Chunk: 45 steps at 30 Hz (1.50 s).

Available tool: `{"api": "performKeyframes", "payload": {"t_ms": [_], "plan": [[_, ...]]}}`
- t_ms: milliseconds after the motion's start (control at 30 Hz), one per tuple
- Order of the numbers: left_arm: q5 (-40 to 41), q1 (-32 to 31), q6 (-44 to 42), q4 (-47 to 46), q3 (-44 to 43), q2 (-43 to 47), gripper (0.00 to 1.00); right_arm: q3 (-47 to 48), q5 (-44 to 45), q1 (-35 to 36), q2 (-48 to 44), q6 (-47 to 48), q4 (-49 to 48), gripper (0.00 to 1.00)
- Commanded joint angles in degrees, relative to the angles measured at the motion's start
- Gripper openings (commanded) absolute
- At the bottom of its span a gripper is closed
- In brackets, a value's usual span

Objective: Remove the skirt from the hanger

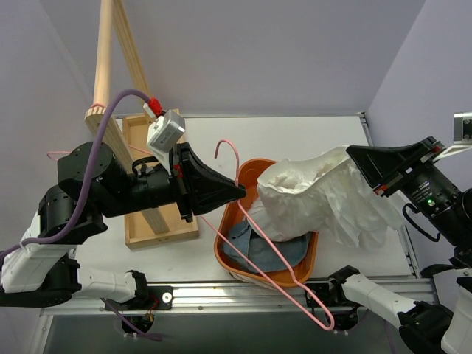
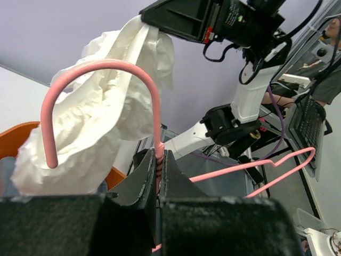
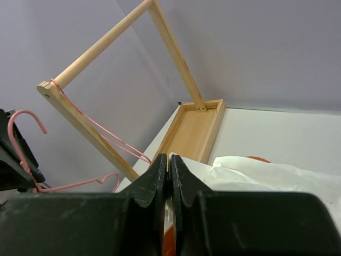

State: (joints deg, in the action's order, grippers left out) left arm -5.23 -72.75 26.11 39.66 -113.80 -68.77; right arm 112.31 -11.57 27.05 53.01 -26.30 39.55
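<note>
A white skirt (image 1: 310, 193) hangs in the air over an orange basket (image 1: 249, 174). My right gripper (image 1: 351, 153) is shut on its upper edge; the white cloth (image 3: 277, 173) shows between and beside its jaws. My left gripper (image 1: 237, 193) is shut on the twisted neck of a pink wire hanger (image 1: 284, 271). Its hook (image 2: 101, 80) curves up above the jaws in the left wrist view, in front of the skirt (image 2: 106, 128). The hanger's body slants down to the near table edge, free of the skirt.
A wooden rack (image 1: 110, 96) with a tray base (image 1: 158, 214) stands at the left; a second pink hanger (image 3: 101, 130) hangs from its rail. Blue cloth (image 1: 262, 247) lies in the basket. Grey walls close in on the left and right.
</note>
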Motion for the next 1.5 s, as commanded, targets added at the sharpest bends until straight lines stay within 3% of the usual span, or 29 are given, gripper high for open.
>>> {"api": "performKeyframes", "payload": {"t_ms": [0,167,367,600,767,867,1200,1367,1467], "plan": [[1.3,0.2,-2.3,0.4,1.1,-0.4,0.02,-0.4,-4.7,0.4,0.3,-0.3,-5.3,0.00],[1.4,0.2,-2.6,0.2,1.5,-1.2,0.02,-1.6,-8.5,0.3,0.5,-1.6,-9.9,0.00],[0.5,0.2,-2.0,-1.0,3.0,-0.2,0.02,-12.0,-13.7,0.3,1.7,-4.8,-19.5,0.00],[1.4,0.2,-1.5,-0.7,4.0,2.4,0.02,-25.1,-12.1,0.4,0.9,-7.7,-29.5,0.00],[1.9,0.2,-1.5,-0.1,4.5,3.2,0.02,-34.7,-7.9,0.3,-1.9,-7.2,-28.7,0.00],[2.2,0.2,-1.2,-0.4,5.1,3.6,0.02,-39.4,-5.3,0.3,-5.5,-7.0,-26.9,0.00],[0.7,0.2,-0.4,-2.7,6.9,1.9,0.02,-69.7,-5.1,0.3,-25.1,-16.2,-26.5,0.00],[-0.4,0.2,0.2,-3.5,6.9,0.9,0.02,-81.1,-10.8,0.2,-19.4,-20.4,-30.9,0.00],[-0.3,0.2,0.7,-3.5,7.1,1.3,0.02,-80.8,-9.7,0.3,-10.5,-20.5,-28.6,0.00]]}}
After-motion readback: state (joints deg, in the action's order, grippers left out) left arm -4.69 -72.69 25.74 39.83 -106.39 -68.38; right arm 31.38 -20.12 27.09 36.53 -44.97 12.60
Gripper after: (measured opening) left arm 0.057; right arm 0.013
